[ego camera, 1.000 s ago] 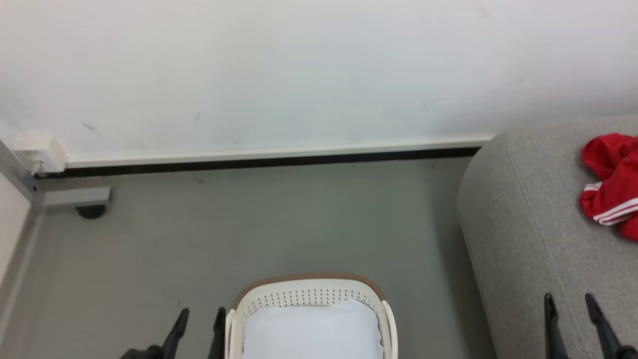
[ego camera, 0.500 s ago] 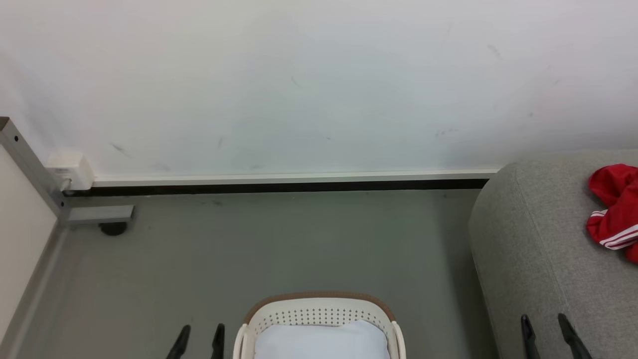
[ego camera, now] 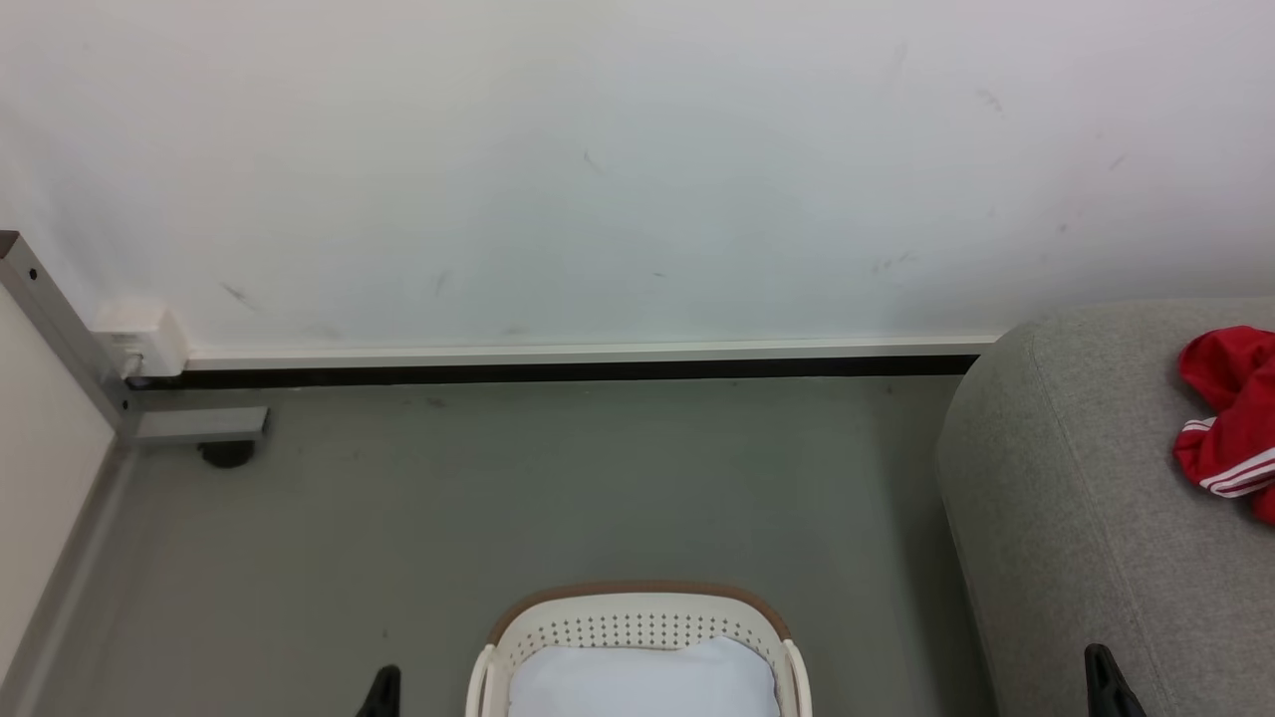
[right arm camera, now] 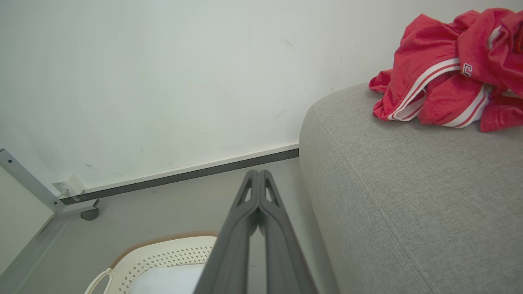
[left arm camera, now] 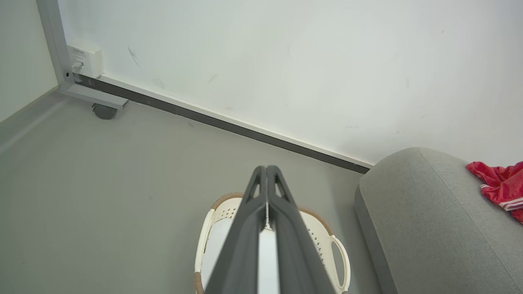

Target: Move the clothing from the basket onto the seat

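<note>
Well, a white wall (ego camera: 637,149) takes the upper half of the head view, from 9 to 3 o'clock, and below it lies a grey floor (ego camera: 558,478). At about 4 o'clock stands the seat (ego camera: 1076,498), a big light grey cushion with a rounded edge. The basket (ego camera: 637,622) stands on the floor at 6 o'clock, cream-white with a brown rim band and small holes in its wall, apart from the seat; a pale lining cloth (ego camera: 642,682) lies inside it. The clothing (ego camera: 1230,418), bright red with white stripes, lies crumpled on top of the seat at 3 o'clock, cut by the picture edge.

The left gripper (left arm camera: 266,169) has its two dark fingers pressed together with nothing between them; in the head view its tip shows at 7 o'clock, just beside the basket. The right gripper (right arm camera: 258,173) is likewise closed on nothing, its tip at 5 o'clock before the seat.

At 9 o'clock a grey metal post (ego camera: 60,339) meets the wall, with a small white socket box (ego camera: 139,334) beside it and a dark caster (ego camera: 226,455) under its foot.
</note>
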Controlling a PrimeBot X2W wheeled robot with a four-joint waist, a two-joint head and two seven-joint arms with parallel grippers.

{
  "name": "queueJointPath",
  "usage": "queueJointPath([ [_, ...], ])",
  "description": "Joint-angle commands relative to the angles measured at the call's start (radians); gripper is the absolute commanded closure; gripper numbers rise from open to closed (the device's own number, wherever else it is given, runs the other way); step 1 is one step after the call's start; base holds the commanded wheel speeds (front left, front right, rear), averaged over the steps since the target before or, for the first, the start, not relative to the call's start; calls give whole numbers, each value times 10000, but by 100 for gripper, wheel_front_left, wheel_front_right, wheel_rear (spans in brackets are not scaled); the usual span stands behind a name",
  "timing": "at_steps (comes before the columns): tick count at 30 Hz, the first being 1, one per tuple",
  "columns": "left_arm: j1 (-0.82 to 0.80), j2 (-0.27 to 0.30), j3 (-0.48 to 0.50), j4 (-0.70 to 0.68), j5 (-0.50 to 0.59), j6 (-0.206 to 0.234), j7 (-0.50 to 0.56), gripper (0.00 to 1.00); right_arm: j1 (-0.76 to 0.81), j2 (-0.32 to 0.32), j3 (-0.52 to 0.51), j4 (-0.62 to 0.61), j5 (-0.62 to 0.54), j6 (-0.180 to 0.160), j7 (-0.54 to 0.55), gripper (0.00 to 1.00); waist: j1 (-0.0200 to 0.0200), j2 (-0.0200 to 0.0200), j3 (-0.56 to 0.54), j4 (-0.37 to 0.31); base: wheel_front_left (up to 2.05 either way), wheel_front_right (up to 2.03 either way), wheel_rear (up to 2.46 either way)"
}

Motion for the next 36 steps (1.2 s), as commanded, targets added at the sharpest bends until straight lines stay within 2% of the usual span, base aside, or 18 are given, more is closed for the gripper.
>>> queueJointPath([
  [1,-280,8,123,-160,-525,-54,89,100,-289,-84,-56,-155,524,-2,92,100,1,-1,5,4,0,0,0],
  [16,-627,-31,502,-201,-2894,-133,728,100,-652,-121,-197,-188,3017,-5,736,100,1,-1,42,35,0,0,0],
  [36,-1019,-74,937,-231,-5486,-222,1450,100,-1036,-153,-357,-219,5759,-9,1460,100,1,-1,92,76,0,0,0],
])
